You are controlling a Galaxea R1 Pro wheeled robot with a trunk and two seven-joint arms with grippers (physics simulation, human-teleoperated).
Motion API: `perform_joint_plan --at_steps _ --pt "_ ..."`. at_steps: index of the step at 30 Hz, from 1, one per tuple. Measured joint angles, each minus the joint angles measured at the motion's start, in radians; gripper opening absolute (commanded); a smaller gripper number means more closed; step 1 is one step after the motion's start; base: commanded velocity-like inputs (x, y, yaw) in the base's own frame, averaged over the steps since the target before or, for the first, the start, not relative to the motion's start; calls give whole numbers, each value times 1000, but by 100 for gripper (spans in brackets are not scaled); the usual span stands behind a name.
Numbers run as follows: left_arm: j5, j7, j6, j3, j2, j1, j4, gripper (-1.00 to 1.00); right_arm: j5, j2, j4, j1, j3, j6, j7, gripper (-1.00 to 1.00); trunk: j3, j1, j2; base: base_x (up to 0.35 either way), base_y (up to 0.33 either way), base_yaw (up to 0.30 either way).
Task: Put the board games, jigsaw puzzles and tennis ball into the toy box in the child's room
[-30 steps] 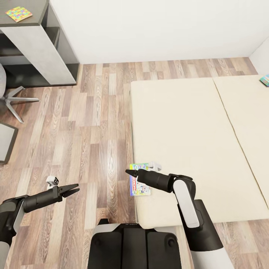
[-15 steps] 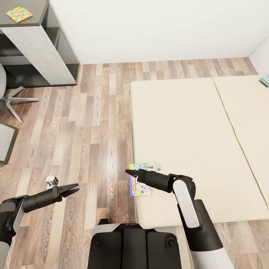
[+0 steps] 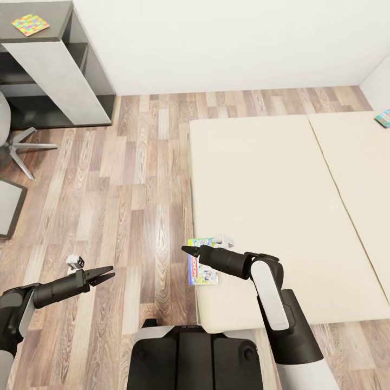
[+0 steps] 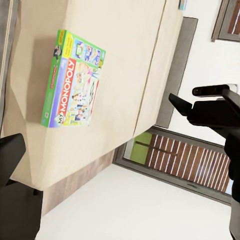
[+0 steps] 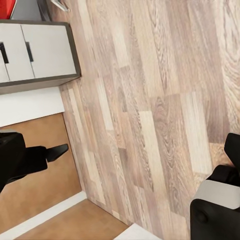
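Note:
A green-edged Monopoly board game (image 3: pixel 205 269) (image 4: pixel 74 85) lies flat on the near left corner of the cream bed (image 3: pixel 271 184). My right gripper (image 3: pixel 188 250) hovers just over its left end, pointing out over the floor, open and holding nothing. My left gripper (image 3: pixel 110 272) hangs open and empty above the wood floor, left of the bed and pointing toward it. A second board game (image 3: pixel 384 117) peeks in at the bed's far right edge. One jigsaw puzzle (image 3: pixel 30 24) lies on the dark corner of the table (image 3: pixel 54 65) at the far left.
A grey chair's star base (image 3: pixel 21 145) stands on the floor by the table. A grey slab (image 3: pixel 8 206) sits at the left edge. White drawers (image 5: pixel 40 50) show in the right wrist view. Wood floor (image 3: pixel 141 179) stretches between table and bed.
The whole picture has slid slightly downward, so the camera moved a little. Both arms and the board game hold the same places.

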Motion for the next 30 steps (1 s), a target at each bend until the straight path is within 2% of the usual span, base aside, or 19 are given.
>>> perform_joint_plan --at_steps 30 --pt "0 0 0 0 -2 0 0 100 -1 0 -2 0 2 2 4 100 48 0 0 0 0 0"
